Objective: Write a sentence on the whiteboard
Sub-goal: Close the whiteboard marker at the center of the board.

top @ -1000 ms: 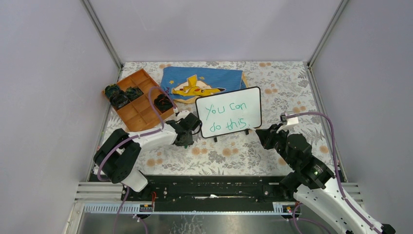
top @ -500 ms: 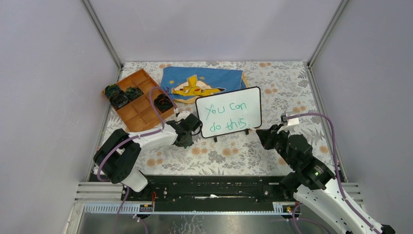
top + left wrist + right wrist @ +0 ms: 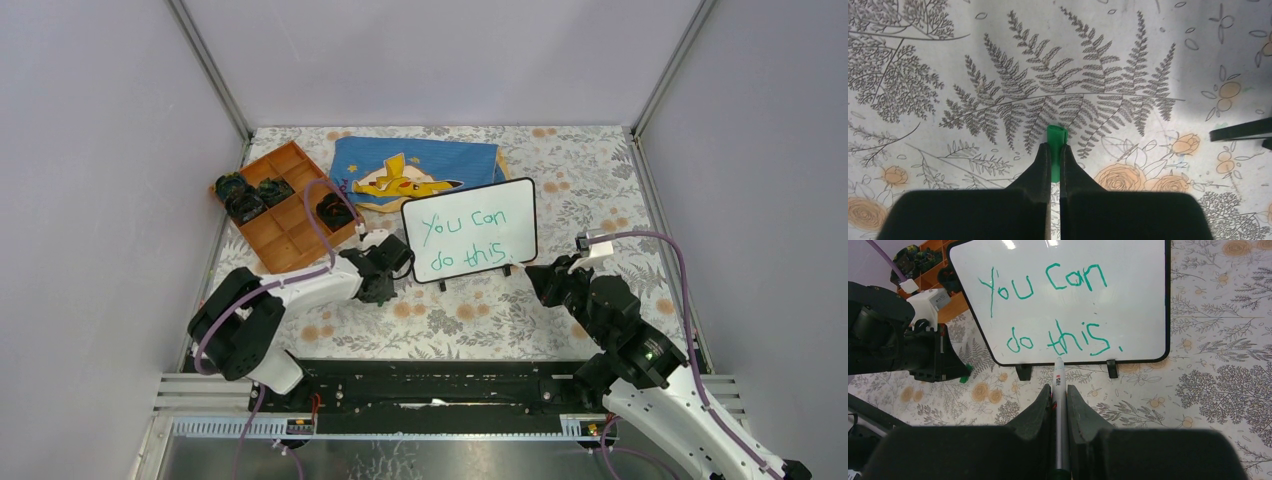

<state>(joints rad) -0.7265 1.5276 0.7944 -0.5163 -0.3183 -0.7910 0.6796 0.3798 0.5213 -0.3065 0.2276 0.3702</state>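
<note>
The whiteboard [image 3: 470, 231] stands tilted on its black feet at the middle of the table, also in the right wrist view [image 3: 1128, 300]. The green sentence [image 3: 465, 240] "You can do this." is on it in two lines [image 3: 1048, 310]. My right gripper [image 3: 540, 278] is shut on a white-grey marker [image 3: 1058, 390], whose tip is at the board's lower edge [image 3: 1058, 360]. My left gripper [image 3: 381, 288] is left of the board, pointing down at the table, shut on a green marker cap [image 3: 1056, 145].
An orange compartment tray [image 3: 285, 235] with several dark small parts stands at the back left. A blue Pikachu cloth [image 3: 410, 170] lies behind the board. The floral tablecloth [image 3: 590, 180] covers the table. Grey walls enclose three sides.
Almost nothing differs; the left arm has shifted very slightly. The board, the writing and the right gripper stay as they were.
</note>
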